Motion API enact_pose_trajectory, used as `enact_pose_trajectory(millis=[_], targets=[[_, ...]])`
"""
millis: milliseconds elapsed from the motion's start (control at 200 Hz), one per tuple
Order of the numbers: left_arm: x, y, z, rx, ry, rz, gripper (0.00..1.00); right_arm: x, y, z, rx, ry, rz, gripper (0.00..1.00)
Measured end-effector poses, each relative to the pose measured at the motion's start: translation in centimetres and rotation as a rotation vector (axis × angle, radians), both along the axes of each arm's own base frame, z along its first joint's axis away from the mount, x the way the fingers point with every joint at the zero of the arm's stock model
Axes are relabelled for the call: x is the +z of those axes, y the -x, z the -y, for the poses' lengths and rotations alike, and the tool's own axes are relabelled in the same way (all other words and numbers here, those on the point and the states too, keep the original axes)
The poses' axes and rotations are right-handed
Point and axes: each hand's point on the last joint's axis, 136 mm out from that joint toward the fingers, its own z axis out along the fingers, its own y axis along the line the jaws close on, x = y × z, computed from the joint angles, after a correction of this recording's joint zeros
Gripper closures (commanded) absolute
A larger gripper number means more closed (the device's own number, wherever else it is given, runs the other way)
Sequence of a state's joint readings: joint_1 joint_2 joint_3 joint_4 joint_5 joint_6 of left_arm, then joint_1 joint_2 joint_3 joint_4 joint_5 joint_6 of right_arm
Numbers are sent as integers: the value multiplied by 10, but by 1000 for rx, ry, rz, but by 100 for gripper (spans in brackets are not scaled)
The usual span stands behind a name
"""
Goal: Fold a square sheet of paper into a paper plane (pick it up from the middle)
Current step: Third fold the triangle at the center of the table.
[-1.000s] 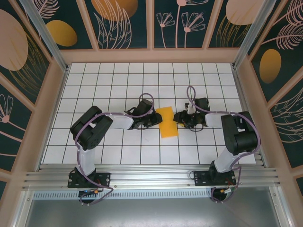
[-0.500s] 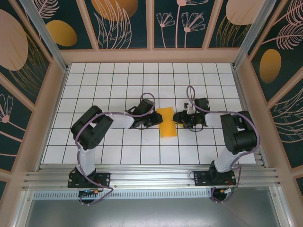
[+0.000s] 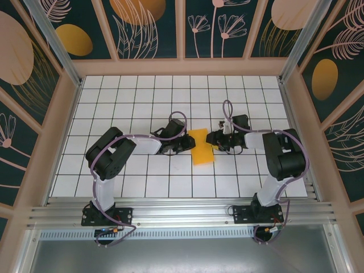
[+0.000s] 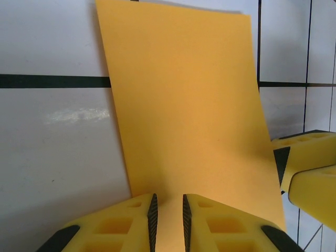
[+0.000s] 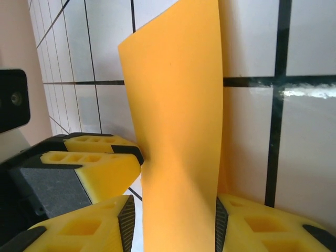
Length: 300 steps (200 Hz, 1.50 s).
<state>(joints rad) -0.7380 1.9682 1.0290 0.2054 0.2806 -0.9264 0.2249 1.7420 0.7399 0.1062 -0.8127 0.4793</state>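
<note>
Thin orange-yellow paper sheet (image 4: 184,105) looked matt, smooth. White black-gridded tabletop (image 4: 58,157) was glossy. Yellow plastic fingers (image 4: 113,226) carried ribbed black pads (image 4: 153,220).

Bright, even light from above leaves only faint, soft shadows on the white desk (image 3: 142,96), whose glossy tiles show pale glare streaks in both wrist views, where the nearest foreground blurs slightly.

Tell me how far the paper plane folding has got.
Done: the sheet of paper looks like a narrow rectangle, possibly folded once. In hand: left gripper sits partly open near one edge; right gripper straddles the opposite edge, jaws apart. Remaining: nose and wing folds; no pointed dart yet.
</note>
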Motion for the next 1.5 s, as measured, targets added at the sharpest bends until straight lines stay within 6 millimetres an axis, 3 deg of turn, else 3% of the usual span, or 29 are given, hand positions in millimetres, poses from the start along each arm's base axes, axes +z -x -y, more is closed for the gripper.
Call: enact_pose_trajectory(millis=[225, 460, 651, 886, 991, 1076, 1306, 1501], targets=[[0, 0, 0, -2, -1, 2, 76, 0, -6, -2, 7, -7, 1, 55], [0, 0, 0, -9, -3, 8, 73, -3, -8, -2, 17, 4, 1, 85], [6, 0, 0, -41, -12, 52, 60, -10, -3, 1, -18, 13, -50, 92], [47, 15, -13, -137, -41, 228, 46, -14, 7, 3, -120, 14, -131, 94], [70, 31, -3, -228, -66, 344, 42, -9, 5, 1, -155, 6, -138, 94], [79, 49, 9, -310, -105, 426, 40, -8, 3, -1, -169, 7, -142, 94], [61, 99, 31, -501, -263, 546, 36, -11, 5, -5, -181, 20, -158, 93], [40, 101, 39, -557, -397, 592, 33, -12, 4, -4, -189, 28, -154, 93]])
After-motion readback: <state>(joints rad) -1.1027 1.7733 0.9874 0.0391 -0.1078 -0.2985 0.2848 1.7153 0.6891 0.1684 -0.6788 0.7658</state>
